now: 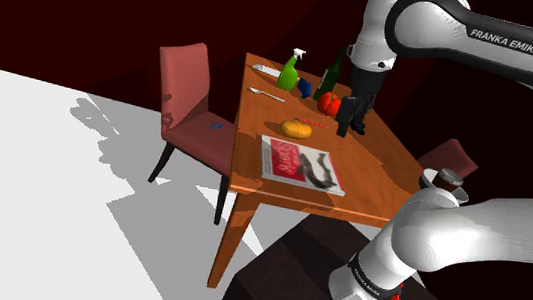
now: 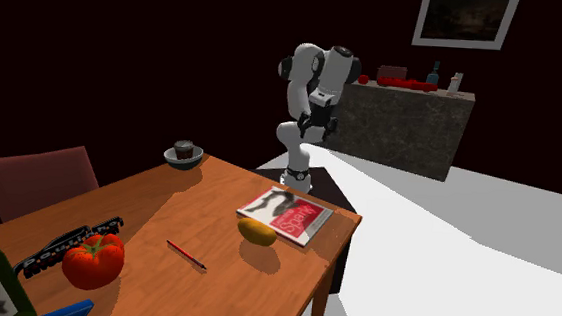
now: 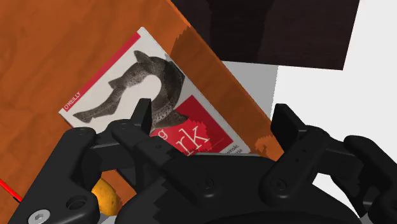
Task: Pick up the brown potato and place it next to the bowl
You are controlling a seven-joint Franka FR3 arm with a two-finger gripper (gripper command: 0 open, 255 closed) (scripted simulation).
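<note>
My gripper [image 3: 212, 111] hangs over the table [image 3: 44, 44], its two black fingers [image 3: 142, 114] standing apart with nothing between them. From the wrist, the yellow-brown potato [image 3: 107, 196] peeks out beside the hand. It lies on bare wood just off one edge of a book [image 3: 121, 89] whose red-and-white cover shows a grey animal.

In the shoulder view the potato rests near the table's middle, apart from my fingers. The book lies flat at one corner of the end nearest my stand [image 1: 282, 276]. A thin red pen [image 2: 187, 255] lies on the wood just past the potato, toward the far end.

The bowl [image 2: 184, 156], grey with something dark inside, sits at the other corner of that near end, well apart from the potato.

Toward the far end stand a red tomato [image 1: 329, 103], a green spray bottle [image 1: 289, 72] and a dark bottle [image 1: 329, 75]. A spoon [image 1: 267, 94] lies near the long edge where a red chair [image 1: 194, 102] is drawn up.
</note>
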